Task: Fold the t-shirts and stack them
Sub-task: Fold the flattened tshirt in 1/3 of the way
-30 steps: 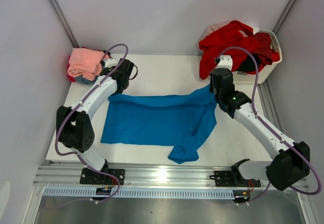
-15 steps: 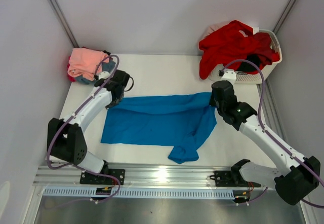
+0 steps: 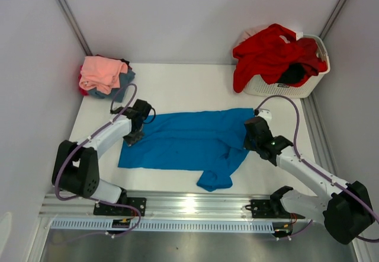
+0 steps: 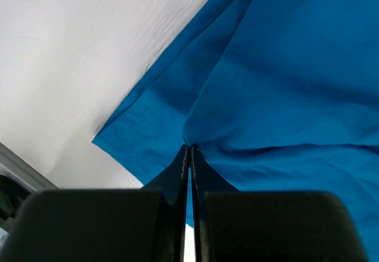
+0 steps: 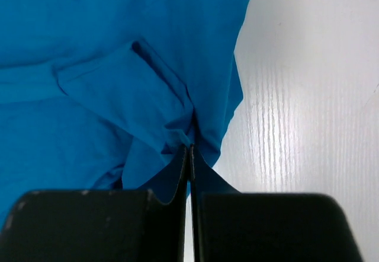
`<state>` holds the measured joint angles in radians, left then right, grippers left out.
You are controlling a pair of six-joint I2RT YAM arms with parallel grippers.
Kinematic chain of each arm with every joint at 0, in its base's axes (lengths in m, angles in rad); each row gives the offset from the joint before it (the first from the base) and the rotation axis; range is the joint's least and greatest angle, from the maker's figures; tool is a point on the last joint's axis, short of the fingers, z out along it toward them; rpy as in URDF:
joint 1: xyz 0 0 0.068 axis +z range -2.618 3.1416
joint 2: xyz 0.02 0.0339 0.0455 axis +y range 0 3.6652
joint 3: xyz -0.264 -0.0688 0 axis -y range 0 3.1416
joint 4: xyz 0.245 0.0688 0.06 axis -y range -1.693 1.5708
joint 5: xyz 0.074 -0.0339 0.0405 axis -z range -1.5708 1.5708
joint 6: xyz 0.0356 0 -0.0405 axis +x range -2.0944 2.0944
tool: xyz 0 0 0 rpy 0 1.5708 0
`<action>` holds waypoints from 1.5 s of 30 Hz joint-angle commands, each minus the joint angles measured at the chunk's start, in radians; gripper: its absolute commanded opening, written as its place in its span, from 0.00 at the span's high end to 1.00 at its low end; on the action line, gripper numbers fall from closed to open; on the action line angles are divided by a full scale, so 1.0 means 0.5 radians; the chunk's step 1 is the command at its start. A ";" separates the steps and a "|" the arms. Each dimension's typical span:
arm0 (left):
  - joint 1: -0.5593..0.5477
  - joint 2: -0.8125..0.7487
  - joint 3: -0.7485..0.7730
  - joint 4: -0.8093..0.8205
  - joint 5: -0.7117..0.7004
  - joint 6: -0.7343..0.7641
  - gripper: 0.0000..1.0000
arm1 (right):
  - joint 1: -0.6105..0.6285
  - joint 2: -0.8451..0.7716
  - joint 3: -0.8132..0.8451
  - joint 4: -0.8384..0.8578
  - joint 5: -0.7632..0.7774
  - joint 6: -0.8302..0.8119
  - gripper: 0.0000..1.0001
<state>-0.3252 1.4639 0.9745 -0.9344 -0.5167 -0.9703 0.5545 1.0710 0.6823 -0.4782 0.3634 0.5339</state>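
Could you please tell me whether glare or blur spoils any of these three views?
Top external view: evenly lit and sharp, with one glare spot on the silver metal rail at the near edge. Left wrist view: the bright blue cloth t-shirt is sharp, the black jaws at the bottom blurred. Right wrist view: the same blur, plus pale sheen on the white table.

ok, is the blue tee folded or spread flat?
Mostly spread, partly doubled: blue tee lies wide on the table; left gripper and right gripper shut on its edges, cloth layered there.

White arms w/ blk joints, purple cables.
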 commanded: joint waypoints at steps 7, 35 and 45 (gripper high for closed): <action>-0.006 -0.277 -0.212 0.050 0.036 -0.213 1.00 | 0.014 -0.120 -0.116 0.011 -0.156 0.135 1.00; 0.230 -0.317 0.422 0.013 -0.114 -0.020 0.99 | 0.054 -0.194 0.316 -0.007 0.381 0.095 1.00; 0.724 0.057 0.790 0.126 -0.139 0.330 1.00 | 0.054 -0.335 0.148 -0.041 0.415 0.196 1.00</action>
<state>-0.0174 1.4776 1.3090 -0.9180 -0.5571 -0.9058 0.5770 0.9455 0.7902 -0.4980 0.5198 0.6006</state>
